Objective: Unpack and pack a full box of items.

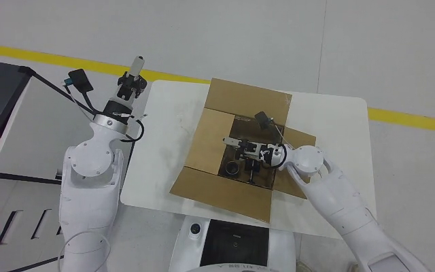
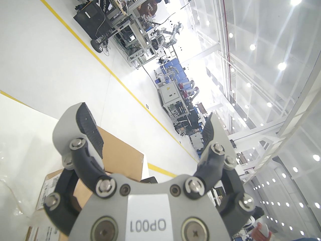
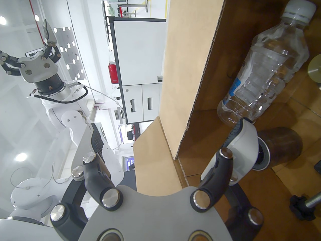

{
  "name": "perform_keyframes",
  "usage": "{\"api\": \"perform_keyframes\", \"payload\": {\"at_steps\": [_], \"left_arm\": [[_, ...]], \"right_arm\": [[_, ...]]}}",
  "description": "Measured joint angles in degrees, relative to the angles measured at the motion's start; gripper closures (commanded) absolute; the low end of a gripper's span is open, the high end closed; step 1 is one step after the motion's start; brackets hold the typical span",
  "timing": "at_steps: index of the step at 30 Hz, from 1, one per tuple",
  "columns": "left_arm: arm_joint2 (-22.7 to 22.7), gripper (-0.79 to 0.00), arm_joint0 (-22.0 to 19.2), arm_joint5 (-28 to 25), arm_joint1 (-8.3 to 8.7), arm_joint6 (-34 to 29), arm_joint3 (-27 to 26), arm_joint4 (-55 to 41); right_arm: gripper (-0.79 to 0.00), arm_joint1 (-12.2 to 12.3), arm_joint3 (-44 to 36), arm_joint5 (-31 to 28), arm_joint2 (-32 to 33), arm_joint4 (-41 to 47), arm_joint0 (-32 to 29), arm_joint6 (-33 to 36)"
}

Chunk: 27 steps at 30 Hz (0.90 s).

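Where bottle lies in box, cap points away from right gripper.

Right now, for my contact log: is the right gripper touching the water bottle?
Cannot tell. Right wrist view: one fingertip of the right gripper overlaps the bottle, hiding any gap.

Left hand upturned, open, right hand open

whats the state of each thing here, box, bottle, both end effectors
cardboard box: flaps open
water bottle: capped, lying on its side in the box
left end effector: open, empty, raised
right end effector: open, empty, by the bottle's base
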Motion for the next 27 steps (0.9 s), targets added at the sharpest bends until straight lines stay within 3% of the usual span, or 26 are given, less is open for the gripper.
{"api": "perform_keyframes", "payload": {"at_steps": [11,18,27], "left_arm": [[0.0,-0.785,0.0,0.0,0.0,0.0,0.0,0.0],[0.0,-0.785,0.0,0.0,0.0,0.0,0.0,0.0],[0.0,-0.785,0.0,0.0,0.0,0.0,0.0,0.0]], "right_arm": [[-0.782,-2.8,5.9,-1.5,-6.3,-1.3,5.7,-3.4],[-0.702,-5.1,11.0,-0.9,-10.4,-1.8,10.1,-3.8],[-0.723,-6.3,9.3,-1.9,-10.4,-0.3,13.8,-1.6]]}}
